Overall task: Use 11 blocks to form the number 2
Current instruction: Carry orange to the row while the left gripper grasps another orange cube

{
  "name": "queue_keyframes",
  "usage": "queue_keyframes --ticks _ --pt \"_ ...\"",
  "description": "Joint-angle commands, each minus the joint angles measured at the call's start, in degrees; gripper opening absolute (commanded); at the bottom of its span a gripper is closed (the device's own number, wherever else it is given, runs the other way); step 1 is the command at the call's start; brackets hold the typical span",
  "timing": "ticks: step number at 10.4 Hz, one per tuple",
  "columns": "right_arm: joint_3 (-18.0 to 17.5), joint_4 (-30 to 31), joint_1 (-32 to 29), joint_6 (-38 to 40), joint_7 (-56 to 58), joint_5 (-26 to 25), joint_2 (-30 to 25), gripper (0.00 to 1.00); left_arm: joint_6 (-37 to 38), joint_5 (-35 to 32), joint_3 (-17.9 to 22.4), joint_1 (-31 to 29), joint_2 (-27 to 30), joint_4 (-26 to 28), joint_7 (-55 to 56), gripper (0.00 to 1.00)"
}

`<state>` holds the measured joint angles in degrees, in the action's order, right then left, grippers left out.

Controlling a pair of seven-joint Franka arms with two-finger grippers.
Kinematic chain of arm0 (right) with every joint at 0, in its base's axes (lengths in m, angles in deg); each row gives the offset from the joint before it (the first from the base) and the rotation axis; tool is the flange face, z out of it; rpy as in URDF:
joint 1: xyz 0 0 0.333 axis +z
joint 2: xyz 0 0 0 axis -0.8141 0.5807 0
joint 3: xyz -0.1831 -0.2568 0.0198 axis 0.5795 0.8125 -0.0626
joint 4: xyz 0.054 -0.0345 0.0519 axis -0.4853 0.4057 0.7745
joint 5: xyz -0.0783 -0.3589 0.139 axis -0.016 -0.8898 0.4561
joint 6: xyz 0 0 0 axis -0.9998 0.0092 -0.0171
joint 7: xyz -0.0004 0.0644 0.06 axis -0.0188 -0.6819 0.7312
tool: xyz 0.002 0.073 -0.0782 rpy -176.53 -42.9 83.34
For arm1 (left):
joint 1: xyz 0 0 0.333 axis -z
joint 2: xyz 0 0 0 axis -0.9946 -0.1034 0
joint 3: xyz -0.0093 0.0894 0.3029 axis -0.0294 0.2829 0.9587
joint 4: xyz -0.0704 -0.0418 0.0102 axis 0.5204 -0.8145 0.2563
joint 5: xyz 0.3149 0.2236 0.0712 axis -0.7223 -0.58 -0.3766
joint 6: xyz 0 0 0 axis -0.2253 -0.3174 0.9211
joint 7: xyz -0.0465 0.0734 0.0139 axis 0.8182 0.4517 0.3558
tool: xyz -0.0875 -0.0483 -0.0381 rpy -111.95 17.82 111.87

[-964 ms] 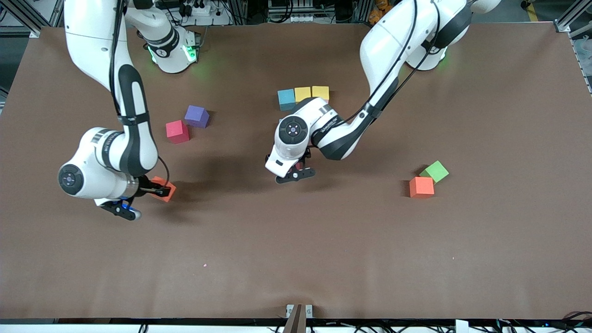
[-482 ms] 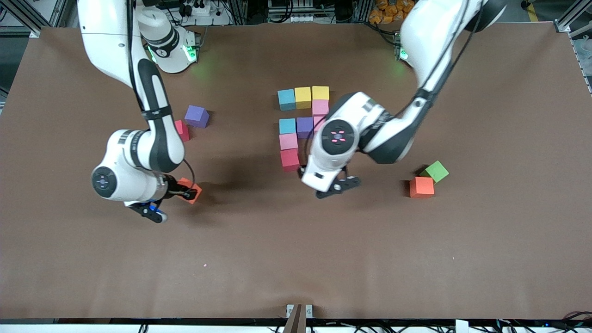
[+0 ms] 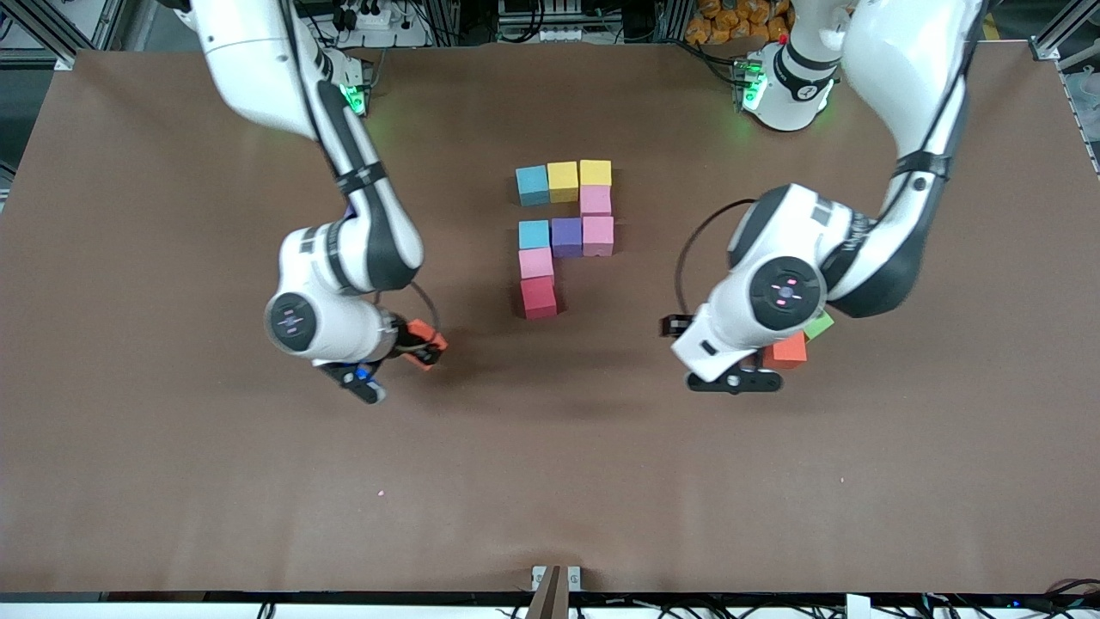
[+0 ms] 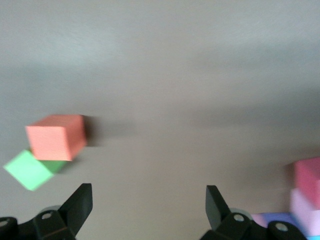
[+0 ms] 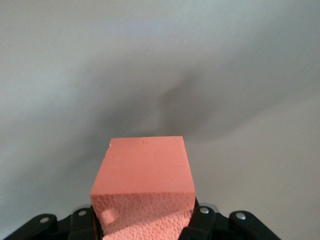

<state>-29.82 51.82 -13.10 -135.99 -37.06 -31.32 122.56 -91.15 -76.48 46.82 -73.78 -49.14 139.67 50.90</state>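
Note:
The partly built number 2 stands mid-table: a light blue block (image 3: 533, 184) and two yellow blocks (image 3: 563, 179) in its top row. Two pink blocks (image 3: 596, 200) run down from that row. A purple block (image 3: 566, 236) and a second light blue block follow, then a pink block (image 3: 536, 263) and a red block (image 3: 539, 297). My right gripper (image 3: 418, 344) (image 5: 145, 222) is shut on an orange block (image 3: 426, 341) (image 5: 145, 172), held over bare table toward the right arm's end. My left gripper (image 3: 709, 354) (image 4: 149, 200) is open over the table beside a second orange block (image 3: 788, 349) (image 4: 56, 136).
A green cube (image 3: 821, 323) (image 4: 28, 170) touches the second orange block, and both are partly under the left hand in the front view. The brown table (image 3: 550, 481) stretches bare toward the front camera.
The right arm has carried its orange block toward the figure. The left arm has swung away from the figure, uncovering it, and now hangs by the orange and green cubes.

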Motion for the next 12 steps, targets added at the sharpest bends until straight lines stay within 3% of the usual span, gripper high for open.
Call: queue_keyframes --ticks 1,5,9,12 --pt "-0.07 -3.94 2.97 0.82 -9.59 0.31 0.76 0.41 -1.53 -3.48 -0.53 -2.97 5.36 7.77 -13.1 1.0" --pt "-2.27 -7.1 9.91 -0.32 -24.81 0.31 2.69 0.41 -15.49 -3.57 -1.23 -10.0 12.3 24.19 -37.04 1.0" --pt "-5.52 -13.61 12.2 -0.5 -39.22 0.58 5.86 0.41 -20.24 -3.57 -1.23 -16.42 9.07 24.75 -63.83 1.0" --pt "-6.3 -14.23 14.23 -5.66 -51.7 0.67 6.91 0.41 -28.22 -4.97 -1.06 -16.52 7.39 27.81 -73.97 1.0"
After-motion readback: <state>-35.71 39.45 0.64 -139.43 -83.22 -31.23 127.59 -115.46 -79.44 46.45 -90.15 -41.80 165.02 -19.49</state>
